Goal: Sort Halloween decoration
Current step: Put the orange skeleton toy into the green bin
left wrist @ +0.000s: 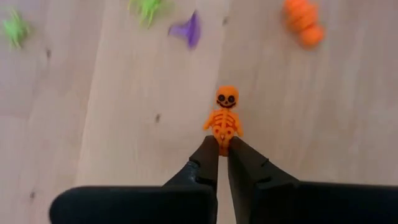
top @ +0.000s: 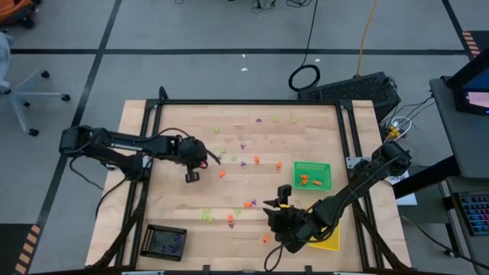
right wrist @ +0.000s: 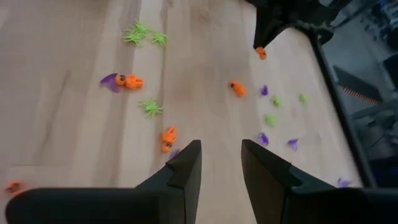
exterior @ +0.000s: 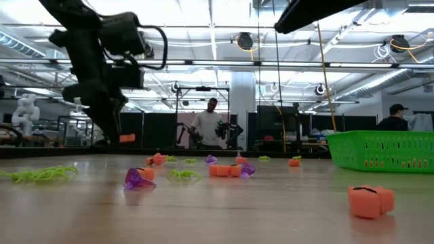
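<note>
Halloween decoration [top: 243, 160] lay scattered across the wooden table [top: 183, 214], most of it unsorted: orange, purple and lime pieces spread over the middle and far side. The green tray [top: 325, 166] near the right side held a few orange pieces; the black tray [top: 153, 243] at the near left held what looked like purple ones; the yellow tray [top: 330, 243] was mostly hidden under the right arm. The right gripper [right wrist: 221, 165] hung above the table near the front, fingers apart and empty. The left gripper [left wrist: 222, 149] was pinched on the legs of an orange skeleton [left wrist: 224, 118], held clear of the surface in the low view. Judged early in progress: dozens remained.
</note>
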Tool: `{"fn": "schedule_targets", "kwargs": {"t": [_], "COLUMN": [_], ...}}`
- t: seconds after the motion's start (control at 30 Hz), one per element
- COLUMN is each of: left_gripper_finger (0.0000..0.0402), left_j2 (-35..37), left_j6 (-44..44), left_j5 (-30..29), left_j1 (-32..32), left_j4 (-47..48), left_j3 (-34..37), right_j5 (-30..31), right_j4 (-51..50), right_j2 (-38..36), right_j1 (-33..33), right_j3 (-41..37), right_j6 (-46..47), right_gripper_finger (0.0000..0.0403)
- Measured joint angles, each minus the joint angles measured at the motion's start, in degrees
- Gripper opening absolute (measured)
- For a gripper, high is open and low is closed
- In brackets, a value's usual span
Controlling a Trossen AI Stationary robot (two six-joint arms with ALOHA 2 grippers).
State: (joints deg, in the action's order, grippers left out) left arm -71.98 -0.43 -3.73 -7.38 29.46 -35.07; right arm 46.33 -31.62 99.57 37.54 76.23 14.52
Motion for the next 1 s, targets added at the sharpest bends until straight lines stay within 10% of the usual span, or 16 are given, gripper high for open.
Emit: {"fn": "schedule_targets", "kwargs": {"t": [0.23,0.47,1.0], "left_gripper_finger": [0.0016,0.0015,0.0015], "left_j2": [2.0,2.0,2.0], "left_j6": [-3.6,-3.6,9.1], "left_j5": [-7.4,-21.1,-34.5], "left_j1": [8.7,15.1,24.0], "left_j4": [-2.7,-5.6,-17.5], "left_j3": [0.0,0.0,-0.1], "right_j5": [-0.5,-13.6,-15.1], "right_j4": [6.7,20.8,28.0], "right_j2": [0.0,-0.1,-0.1], "right_j1": [-4.1,-10.7,-15.5], "right_j3": [-0.3,-5.4,-7.9], "right_j6": [-13.2,-22.5,-17.0], "right_gripper_finger": [0.01,0.01,0.01]}}
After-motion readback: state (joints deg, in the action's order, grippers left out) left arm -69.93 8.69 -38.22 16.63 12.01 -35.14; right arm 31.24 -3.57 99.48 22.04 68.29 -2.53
